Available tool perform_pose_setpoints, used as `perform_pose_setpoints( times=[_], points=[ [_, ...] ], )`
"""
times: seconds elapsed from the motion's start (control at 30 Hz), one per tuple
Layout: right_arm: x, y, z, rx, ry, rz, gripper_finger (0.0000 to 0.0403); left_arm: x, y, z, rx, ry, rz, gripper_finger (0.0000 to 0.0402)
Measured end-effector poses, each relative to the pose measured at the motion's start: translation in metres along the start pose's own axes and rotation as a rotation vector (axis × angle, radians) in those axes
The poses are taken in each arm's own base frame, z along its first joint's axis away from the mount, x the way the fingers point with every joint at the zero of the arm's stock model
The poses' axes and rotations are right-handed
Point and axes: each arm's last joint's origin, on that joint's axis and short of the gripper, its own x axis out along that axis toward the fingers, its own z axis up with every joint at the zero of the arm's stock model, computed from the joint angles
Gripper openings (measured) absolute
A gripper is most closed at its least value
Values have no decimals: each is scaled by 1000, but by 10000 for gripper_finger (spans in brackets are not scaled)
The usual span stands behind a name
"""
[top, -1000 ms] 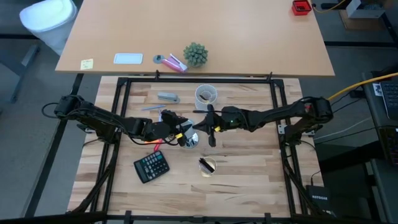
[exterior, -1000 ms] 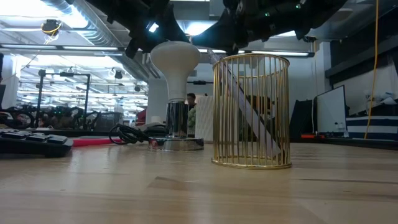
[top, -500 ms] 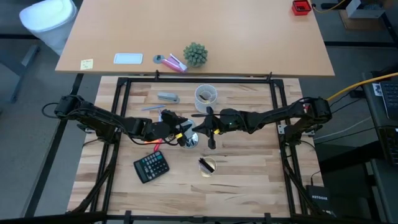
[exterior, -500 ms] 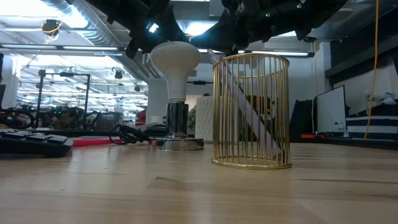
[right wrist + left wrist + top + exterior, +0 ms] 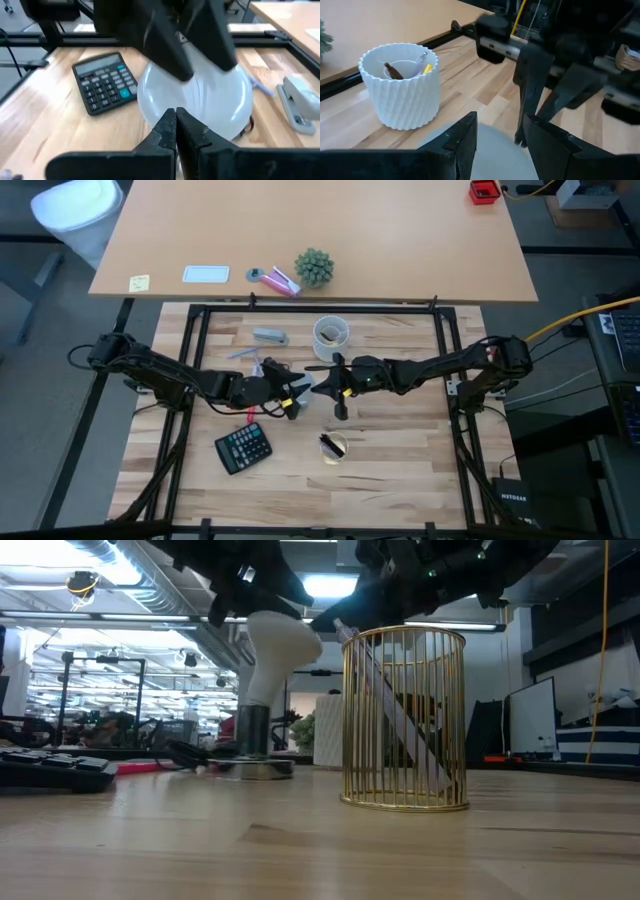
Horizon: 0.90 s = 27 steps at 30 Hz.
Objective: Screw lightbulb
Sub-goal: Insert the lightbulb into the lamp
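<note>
Low view, tilted lightbulb (image 5: pixel 277 645) below left gripper (image 5: pixel 262 602) jaws, right gripper (image 5: pixel 176 131) jaws together.

Gold wire holder (image 5: pixel 404 718) just beside lightbulb (image 5: pixel 275 652)

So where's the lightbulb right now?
In the low view the lightbulb sits tilted in the silver socket, left of the gold wire cup; in the high view, mid-table between both grippers, above the calculator.

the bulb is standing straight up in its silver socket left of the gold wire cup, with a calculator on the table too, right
Not quite: the lightbulb is tilted, leaning rightward toward the gold wire cup, as the low view shows. It does sit in the silver socket left of the cup, and a calculator is on the table.
</note>
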Motion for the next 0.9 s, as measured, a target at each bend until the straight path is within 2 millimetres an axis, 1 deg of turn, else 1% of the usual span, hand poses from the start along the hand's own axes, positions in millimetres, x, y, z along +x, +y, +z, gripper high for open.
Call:
perform_pose_setpoints(
  times=[0.57,0.77,0.83,0.9],
  points=[
    [0,0,1,0,-14,3,5,-3,-2,1,-17,-11,8,153],
    [0,0,2,-1,-18,7,5,-2,0,-2,27,10,23,153],
    [-4,0,4,-1,-17,7,5,-1,3,-3,23,20,36,153],
    [-12,0,10,-1,-9,6,5,0,5,-3,15,29,41,153]
  ],
)
